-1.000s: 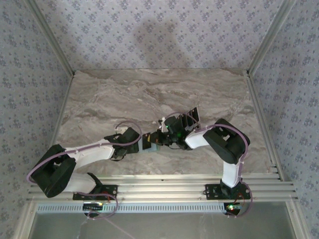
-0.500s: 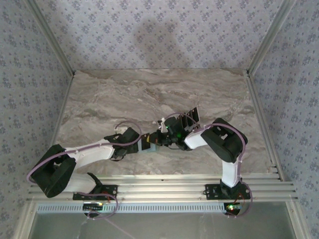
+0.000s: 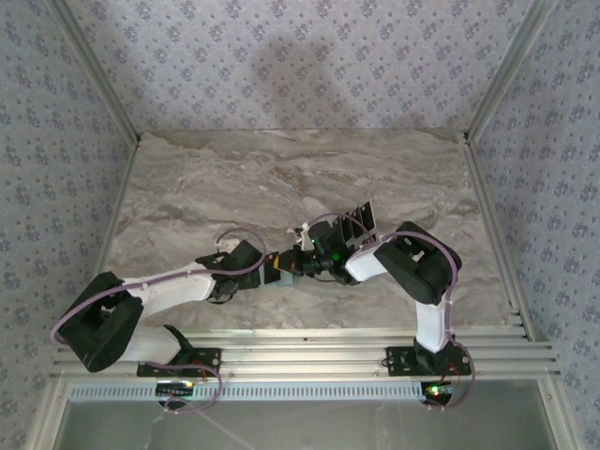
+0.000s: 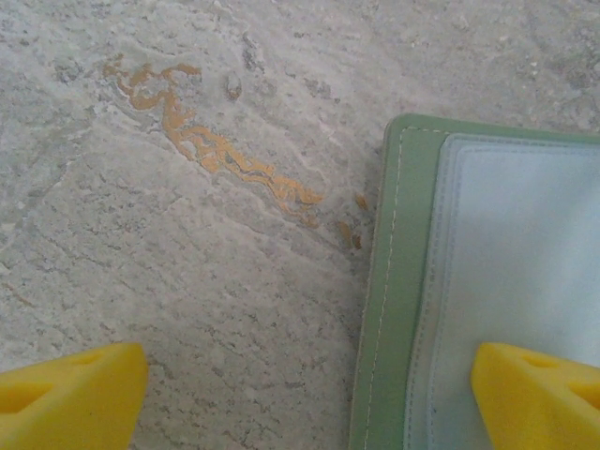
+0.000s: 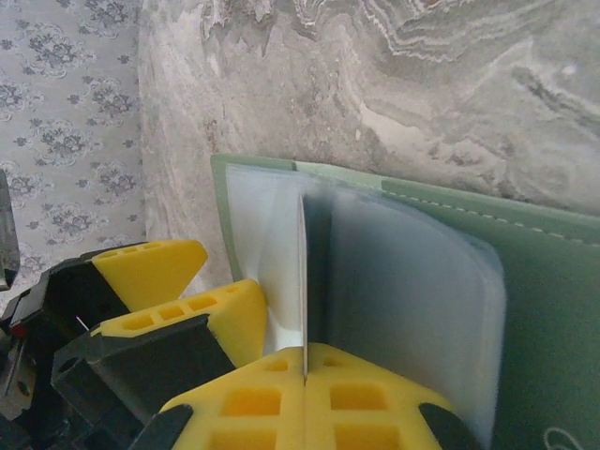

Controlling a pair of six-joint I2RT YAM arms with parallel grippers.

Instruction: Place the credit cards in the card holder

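Soft, even light, faint wall shadow, close wrist views slightly blurred.

We are seeing a sage-green flat card holder [image 4: 394, 281] with pale stitching on a grey-veined marble tabletop [image 4: 169, 272] streaked orange.

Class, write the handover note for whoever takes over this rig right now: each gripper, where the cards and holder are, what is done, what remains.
Left gripper: jaws open, straddling an edge of the card holder, one finger over its clear pocket, the other over the table.
Right gripper: shut on one credit card, held on edge with its far end among the holder's clear pockets.
The holder lies flat between the two arms, pockets up. More dark cards lie just beyond the right wrist; count unclear.
Done: one card gripped and at the holder.
Left: push it home, release, load the rest.
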